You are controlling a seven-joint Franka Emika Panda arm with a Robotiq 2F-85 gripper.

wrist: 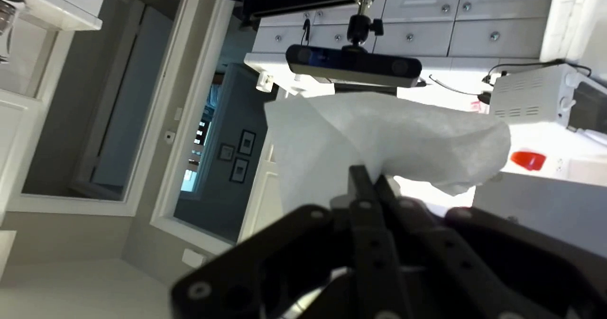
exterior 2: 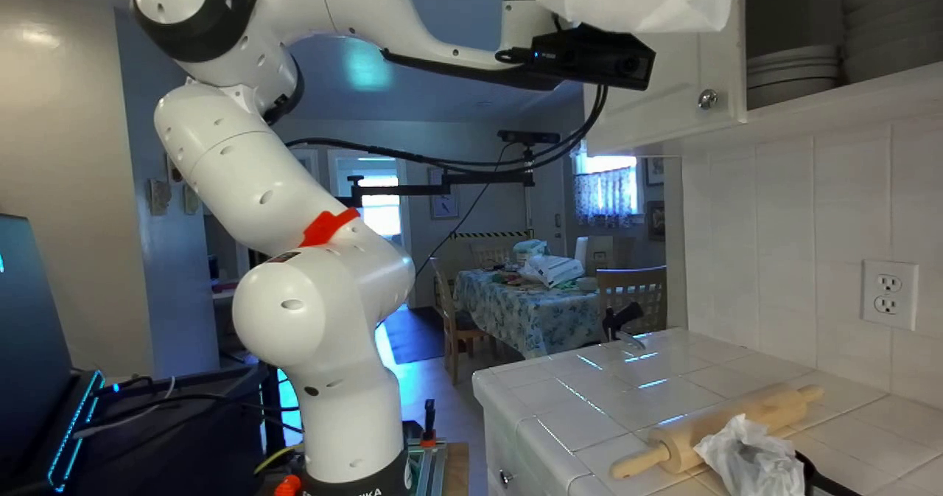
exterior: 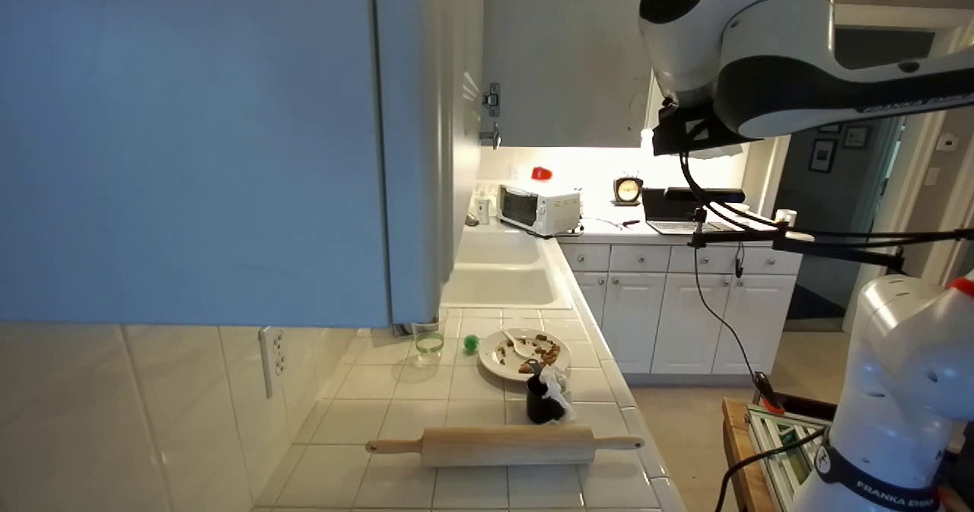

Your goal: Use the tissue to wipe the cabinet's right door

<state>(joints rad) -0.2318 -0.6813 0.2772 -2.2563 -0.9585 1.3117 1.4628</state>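
Clenches the tissue (wrist: 332, 143) in the gripper (wrist: 372, 179), with fingertips close together and the free part fanning out beyond. Counts as picked up, then; leaves the wiping, to judge from present positions, as the part to be done. Shows no clear contact with the cabinet's right door (exterior: 567, 55): in the wrist view (upside down here), puts one loose flap just beside the free edge of the door, with a strip of bright background between; in an exterior view, sets the wrist mount (exterior: 704, 141) just beside that same edge, without settling depth. Gives no clue, on the plain pale face, to any stroke made or missing. Calls next, presumably, for laying the tissue against that face and sweeping along it.

Locate the door, in an exterior view, beyond the foreground blue-grey panel (exterior: 190, 139), higher up than the toaster oven (exterior: 559, 211). Stands swung out, with hinges (exterior: 493, 100) along one upright edge and the opposite edge pointing into the room. Runs vertically in long axis, apparently, with the lower edge level and the upper end cut off by the frame; turns the broad face toward the viewer. Contrast the tissue: in the wrist view, stretches chiefly sideways, with the rounded end pointing to the door's side.
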